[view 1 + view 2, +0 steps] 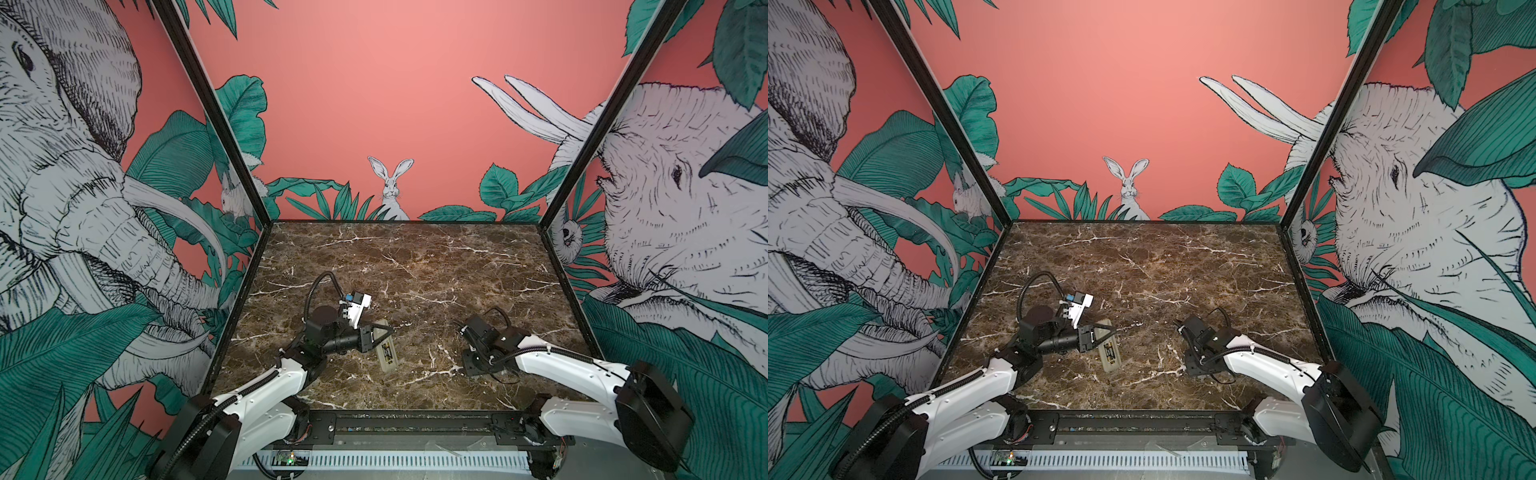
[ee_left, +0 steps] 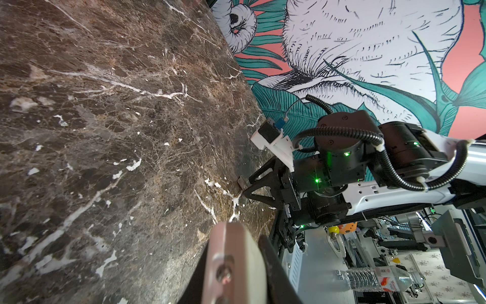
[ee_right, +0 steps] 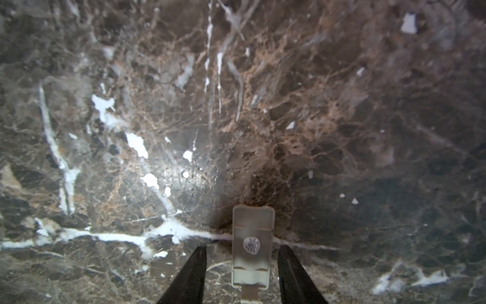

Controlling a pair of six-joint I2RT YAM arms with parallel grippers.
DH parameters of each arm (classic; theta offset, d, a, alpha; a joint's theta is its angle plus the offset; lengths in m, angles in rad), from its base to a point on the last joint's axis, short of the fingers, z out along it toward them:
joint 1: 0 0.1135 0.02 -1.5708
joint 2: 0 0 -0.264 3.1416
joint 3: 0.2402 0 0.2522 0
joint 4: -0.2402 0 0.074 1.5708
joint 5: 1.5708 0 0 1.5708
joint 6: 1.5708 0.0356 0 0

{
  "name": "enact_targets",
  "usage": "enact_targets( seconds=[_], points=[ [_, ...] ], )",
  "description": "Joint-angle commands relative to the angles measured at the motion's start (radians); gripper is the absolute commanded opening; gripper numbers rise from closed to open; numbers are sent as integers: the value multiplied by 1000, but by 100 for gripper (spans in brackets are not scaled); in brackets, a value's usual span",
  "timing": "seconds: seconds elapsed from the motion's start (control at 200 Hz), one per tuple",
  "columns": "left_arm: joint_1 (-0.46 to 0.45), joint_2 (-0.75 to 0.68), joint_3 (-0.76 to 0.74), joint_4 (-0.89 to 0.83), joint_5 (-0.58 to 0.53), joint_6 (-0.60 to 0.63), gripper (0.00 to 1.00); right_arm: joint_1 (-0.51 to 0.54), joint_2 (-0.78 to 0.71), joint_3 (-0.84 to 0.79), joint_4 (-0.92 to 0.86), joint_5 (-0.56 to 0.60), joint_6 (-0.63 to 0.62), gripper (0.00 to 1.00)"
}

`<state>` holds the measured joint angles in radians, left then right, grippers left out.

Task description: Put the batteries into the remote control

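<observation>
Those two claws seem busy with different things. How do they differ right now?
The left claw is clamped shut on the remote control; the right claw stands open, gripping nothing. The left claw reaches in sideways; the right claw points down, straddling a small beige battery cover without touching it. Both are black, two-fingered and above the marble table.

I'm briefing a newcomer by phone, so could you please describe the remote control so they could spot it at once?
Above the brown marble table, look left of centre, near the front, where the left hand is clamped. The remote control sits in that grip, back upward. It is the only long greyish-beige slab, with a dark, gold-flecked battery bay.
</observation>
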<state>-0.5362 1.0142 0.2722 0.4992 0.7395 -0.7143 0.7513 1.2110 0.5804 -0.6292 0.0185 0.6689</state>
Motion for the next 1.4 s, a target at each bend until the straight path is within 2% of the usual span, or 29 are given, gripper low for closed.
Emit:
enact_targets(
  seconds=[0.0, 0.335, 1.085, 1.395],
  points=[
    [-2, -14, 6, 17, 7, -3, 0, -5, -5, 9, -12, 7, 8, 45],
    [-2, -14, -1, 19, 6, -5, 0, -4, 32, -5, 18, -19, 5, 43],
    [-2, -19, -5, 26, 8, -7, 0, -5, 30, -55, 19, 15, 13, 39],
    [-2, -19, -7, 24, 6, -7, 0, -3, 39, -25, -7, 21, -10, 38]
  ],
)
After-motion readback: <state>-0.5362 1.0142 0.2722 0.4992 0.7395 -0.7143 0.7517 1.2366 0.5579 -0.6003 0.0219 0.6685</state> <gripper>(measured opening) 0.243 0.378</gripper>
